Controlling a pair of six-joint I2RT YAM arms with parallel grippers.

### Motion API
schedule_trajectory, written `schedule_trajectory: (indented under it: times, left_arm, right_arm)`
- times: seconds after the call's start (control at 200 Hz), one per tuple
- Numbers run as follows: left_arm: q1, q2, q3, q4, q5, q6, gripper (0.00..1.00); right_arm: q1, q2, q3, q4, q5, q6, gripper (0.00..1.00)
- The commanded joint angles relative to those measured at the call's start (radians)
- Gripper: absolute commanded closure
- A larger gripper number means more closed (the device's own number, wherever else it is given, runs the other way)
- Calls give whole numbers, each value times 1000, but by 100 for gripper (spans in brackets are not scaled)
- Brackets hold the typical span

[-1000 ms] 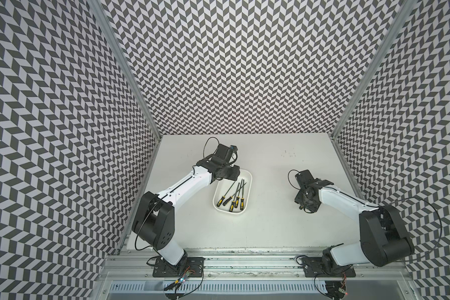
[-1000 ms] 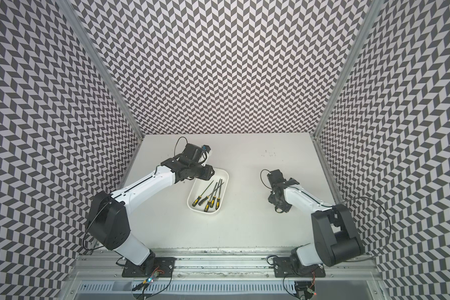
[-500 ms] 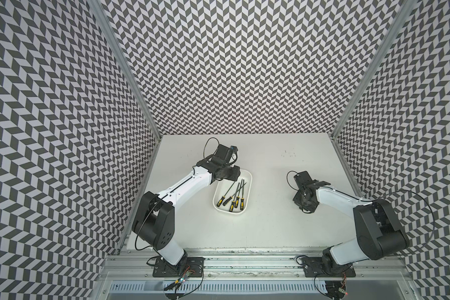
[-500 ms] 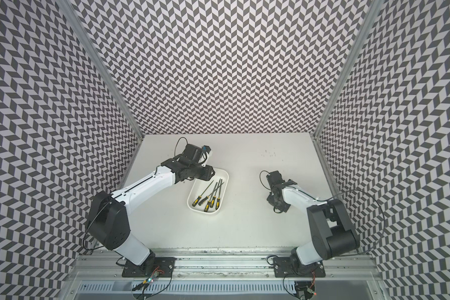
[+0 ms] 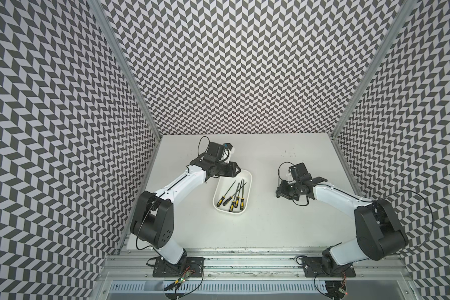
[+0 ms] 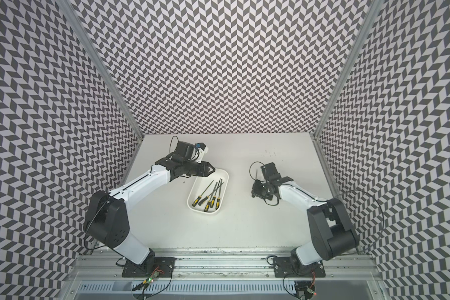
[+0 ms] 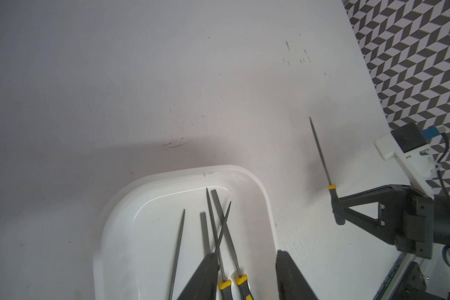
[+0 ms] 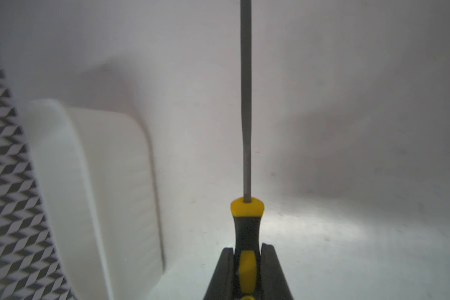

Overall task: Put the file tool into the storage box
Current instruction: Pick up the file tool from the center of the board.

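Note:
The file tool (image 8: 246, 228) has a black-and-yellow handle and a thin grey shaft (image 7: 321, 153). My right gripper (image 8: 247, 250) is shut on its handle, low over the table to the right of the storage box. The shaft points toward the back wall. The storage box (image 5: 250, 179) is a white rounded tub at the table's middle, and its wall (image 8: 102, 181) shows beside the file. Several more files (image 5: 234, 193) lie inside it. My left gripper (image 7: 246, 255) hangs open over the box's far end (image 6: 225, 172), holding nothing.
The white table (image 5: 270, 226) lies between patterned walls on the left, back and right. A metal rail (image 5: 244, 255) with both arm bases runs along the front. The right arm's cable loop (image 5: 283, 166) arches over the held file.
My right gripper has shut on the file's handle and shifted slightly left. The left arm has shifted and turned slightly; the box has not moved.

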Motion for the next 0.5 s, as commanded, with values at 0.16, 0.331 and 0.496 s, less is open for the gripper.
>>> schedule_trajectory:
  times: [0.16,0.331,0.496]
  left_arm:
    - [-17,18,-17,119,154,-60,59]
    - [-28,21,-17,128,145,-60,59]
    - [-34,25,-17,146,139,-71,59]
  right_arm:
    - [98,-27,105,152,-321,-69,100]
    - [148,12,185,151,-339,-71,100]
    - [194,44,244,139,-335,-81,100]
